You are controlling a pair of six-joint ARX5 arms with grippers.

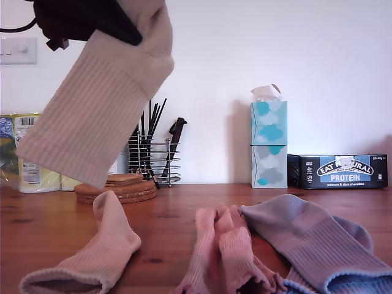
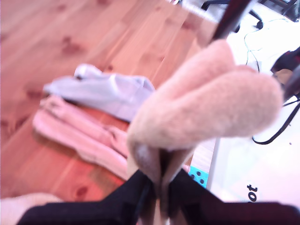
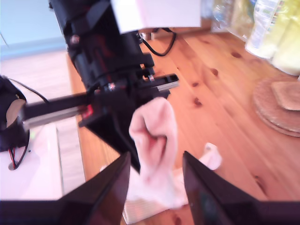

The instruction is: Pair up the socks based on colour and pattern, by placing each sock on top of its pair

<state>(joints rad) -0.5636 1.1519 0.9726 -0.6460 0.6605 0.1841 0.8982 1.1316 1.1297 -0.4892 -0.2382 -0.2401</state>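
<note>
**Beige sock in the air, its partner waiting on the tabletop**

My first gripper [image 2: 161, 187] is clamped tight on a pale beige sock [image 1: 98, 104], which hangs high over the tabletop [image 1: 165, 226] at the exterior view's left. In the first wrist view the jaws pinch a fold of it, with the rest bulging out beyond them. My second gripper [image 3: 154, 187] is spread wide and holds nothing; its view looks across at the first arm and the hanging sock [image 3: 154, 150].

The step in hand looks like the carry: the lifted sock needs to go onto its match, the second beige sock [image 1: 92, 257], lying near the front edge almost straight below. The next move calls for lowering and letting go so that the one drapes along the other, not across it.

The pink socks [image 1: 226, 257] lie bunched together at the middle of the front edge, and the blue socks [image 1: 318, 245] overlap towards the exterior view's right. Both heaps are cut off by the frame, so I cannot tell how squarely each pair is stacked. The first gripper itself is mostly out of the exterior view, and both wrist views are blurred.
</note>
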